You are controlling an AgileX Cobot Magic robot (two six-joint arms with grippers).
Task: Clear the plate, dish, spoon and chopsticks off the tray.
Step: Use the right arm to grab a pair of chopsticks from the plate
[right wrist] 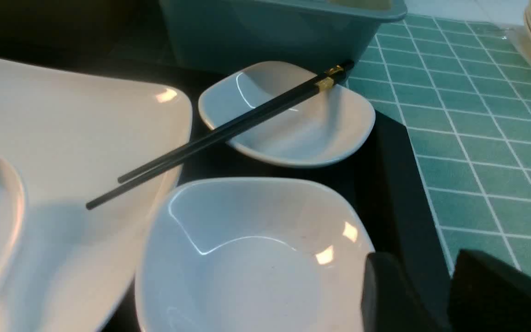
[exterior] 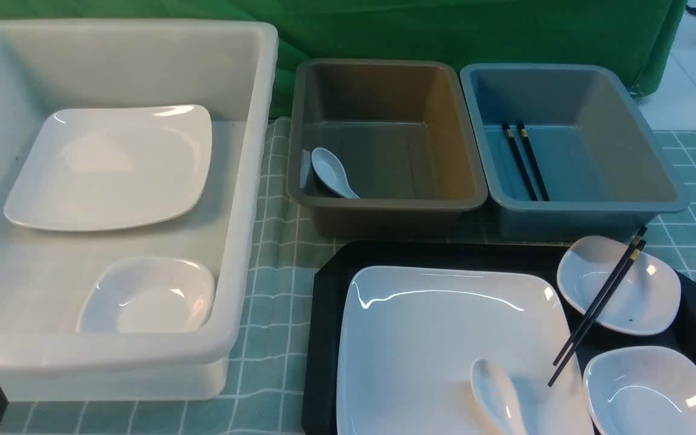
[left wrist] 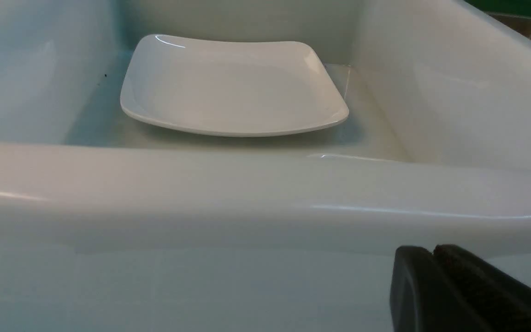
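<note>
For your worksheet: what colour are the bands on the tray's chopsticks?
Gold bands on black chopsticks; right wrist view shows best.

The tray [exterior: 324,314] holds the plate [exterior: 432,338] — spoon [exterior: 496,396] on it — with near dish [exterior: 656,393] and far dish [exterior: 620,284] at right; chopsticks [exterior: 600,297] seemingly bridge far dish and plate.

Big white plate [exterior: 444,338] on blk tray [exterior: 324,314], spoon [exterior: 496,393] on plate, chopsticks [exterior: 599,305] slanted across far dish [exterior: 647,299] & plate edge
</note>
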